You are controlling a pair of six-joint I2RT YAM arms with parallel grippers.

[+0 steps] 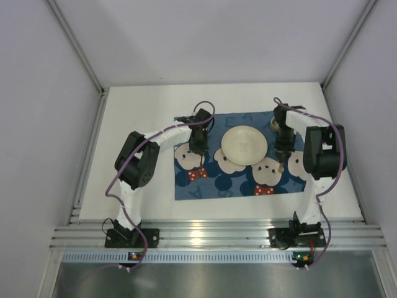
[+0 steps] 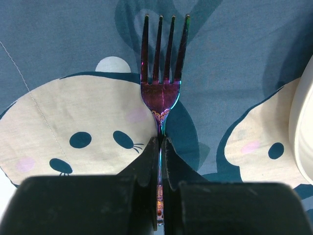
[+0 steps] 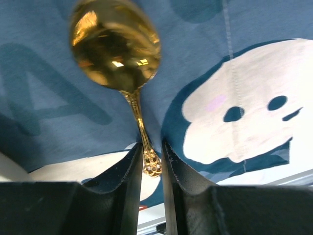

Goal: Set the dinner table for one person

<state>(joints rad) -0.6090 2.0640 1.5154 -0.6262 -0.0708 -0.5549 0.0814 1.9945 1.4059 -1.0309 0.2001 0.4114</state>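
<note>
An iridescent purple fork [image 2: 161, 93] lies flat along the blue mouse-print mat [image 2: 63, 34], tines pointing away from the wrist. My left gripper [image 2: 160, 147] is shut on its thin handle, left of the cream plate [image 1: 244, 145]. On the plate's right side my right gripper [image 3: 151, 147] is shut on the ornate end of a gold spoon [image 3: 115, 44]. The spoon's bowl points away over the mat [image 3: 44, 98]. From above, the left gripper [image 1: 198, 151] and right gripper [image 1: 283, 155] flank the plate on the white dinner table [image 1: 136, 112].
The mat [image 1: 186, 186] covers the table's middle. A small beige item [image 1: 273, 126] sits on it behind the right gripper. The plate's rim [image 2: 303, 122] is close on the fork's right. An aluminium rail [image 1: 211, 233] runs along the near edge, and grey walls enclose three sides.
</note>
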